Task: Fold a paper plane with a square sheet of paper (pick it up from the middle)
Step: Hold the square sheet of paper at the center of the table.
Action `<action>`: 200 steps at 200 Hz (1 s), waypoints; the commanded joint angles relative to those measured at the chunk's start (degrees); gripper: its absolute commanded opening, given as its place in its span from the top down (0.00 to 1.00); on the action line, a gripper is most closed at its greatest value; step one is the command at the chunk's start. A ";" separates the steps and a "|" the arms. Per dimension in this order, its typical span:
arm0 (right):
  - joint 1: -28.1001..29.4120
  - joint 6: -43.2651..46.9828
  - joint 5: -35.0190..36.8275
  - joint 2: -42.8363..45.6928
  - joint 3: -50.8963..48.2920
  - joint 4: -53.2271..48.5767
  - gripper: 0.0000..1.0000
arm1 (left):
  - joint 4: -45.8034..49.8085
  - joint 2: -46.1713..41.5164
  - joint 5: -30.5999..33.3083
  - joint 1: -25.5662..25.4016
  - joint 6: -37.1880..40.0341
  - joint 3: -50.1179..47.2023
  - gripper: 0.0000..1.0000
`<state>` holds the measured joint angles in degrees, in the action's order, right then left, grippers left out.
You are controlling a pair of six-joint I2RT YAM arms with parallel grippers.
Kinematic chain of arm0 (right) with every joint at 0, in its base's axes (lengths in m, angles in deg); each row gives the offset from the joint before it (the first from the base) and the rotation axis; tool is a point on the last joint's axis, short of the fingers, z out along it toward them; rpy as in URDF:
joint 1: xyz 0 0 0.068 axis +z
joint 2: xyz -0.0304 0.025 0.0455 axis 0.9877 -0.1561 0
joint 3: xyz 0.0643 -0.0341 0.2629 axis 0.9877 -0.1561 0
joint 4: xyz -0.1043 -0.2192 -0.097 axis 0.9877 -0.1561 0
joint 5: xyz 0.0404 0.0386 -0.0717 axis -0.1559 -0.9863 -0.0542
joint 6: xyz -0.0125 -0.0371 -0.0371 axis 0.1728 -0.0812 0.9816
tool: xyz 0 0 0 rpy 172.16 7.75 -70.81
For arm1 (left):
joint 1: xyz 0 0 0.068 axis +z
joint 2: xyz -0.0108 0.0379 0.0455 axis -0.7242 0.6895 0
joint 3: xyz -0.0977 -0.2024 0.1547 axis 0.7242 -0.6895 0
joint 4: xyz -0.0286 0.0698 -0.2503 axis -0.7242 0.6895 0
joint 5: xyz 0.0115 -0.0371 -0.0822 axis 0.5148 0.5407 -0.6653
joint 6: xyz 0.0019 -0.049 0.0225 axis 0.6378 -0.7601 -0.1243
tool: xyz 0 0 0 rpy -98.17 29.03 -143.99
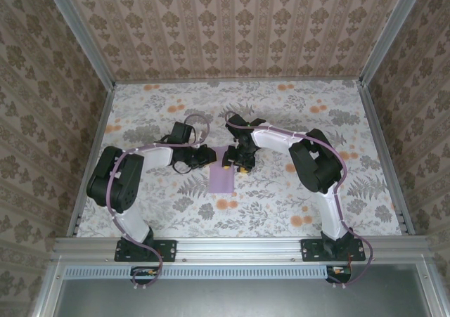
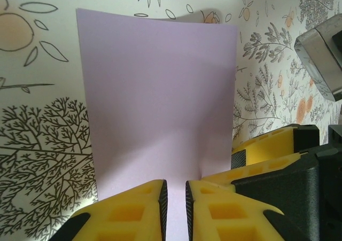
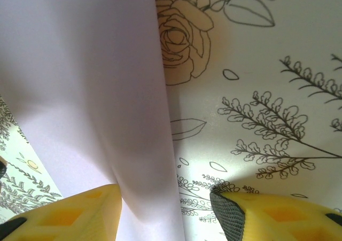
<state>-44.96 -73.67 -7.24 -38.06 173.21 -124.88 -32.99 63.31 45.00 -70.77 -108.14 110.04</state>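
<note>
My left gripper [image 2: 175, 186] is slightly open over the lavender sheet of paper [image 2: 160, 91], which stretches away toward 12 o'clock over the floral tabletop [image 2: 43, 134]. My right gripper [image 3: 166, 194] has its jaws spread wide, with the sheet's edge hanging between them and rising toward 11 o'clock.

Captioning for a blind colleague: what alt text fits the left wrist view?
A lavender sheet of paper stretches away over the floral tabletop, the left gripper slightly open over it; the right gripper sits at right.
</note>
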 commanded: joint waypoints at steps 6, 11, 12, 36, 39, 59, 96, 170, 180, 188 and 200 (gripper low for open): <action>0.24 -0.49 8.84 -12.79 -5.65 -0.14 0.43 | 1.15 1.47 -1.06 -0.25 1.33 1.11 0.81; 0.25 -0.51 8.70 -12.86 -5.56 -0.09 0.43 | 1.10 1.54 -1.06 -0.38 1.33 1.13 0.81; 0.25 -0.48 8.68 -12.87 -5.55 -0.11 0.43 | 1.10 1.55 -1.06 -0.36 1.33 1.16 0.81; 0.25 -0.20 8.74 -12.88 -5.55 -0.04 0.43 | 1.17 1.88 -1.06 -0.46 1.42 1.34 0.81; 0.25 -0.14 8.75 -12.89 -5.60 -0.10 0.43 | 1.18 1.92 -1.06 -0.50 1.50 1.37 0.81; 0.25 -0.07 8.75 -12.89 -5.57 -0.14 0.43 | 1.46 2.31 -1.06 -0.66 1.68 1.53 0.82; 0.25 0.01 8.75 -12.82 -5.64 -0.07 0.43 | 2.78 3.20 -0.97 -1.02 2.16 1.98 0.85; 0.24 0.53 7.84 -11.51 -5.85 -0.15 0.43 | 8.04 6.54 2.41 -1.39 2.91 1.97 1.00; 0.25 1.25 6.28 -10.27 -5.86 0.27 0.44 | 9.16 7.20 2.92 -1.34 3.15 1.42 1.00; 0.23 1.38 5.14 -8.57 -6.14 0.91 0.44 | 10.12 7.79 3.86 -1.30 3.43 0.97 1.00; 0.12 1.83 3.48 -5.29 -6.41 1.90 0.43 | 11.54 8.72 4.62 -1.23 4.29 0.41 1.00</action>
<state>-45.07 -73.45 -7.85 -37.44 172.95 -124.69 -28.86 67.94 45.30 -71.82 -106.28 111.70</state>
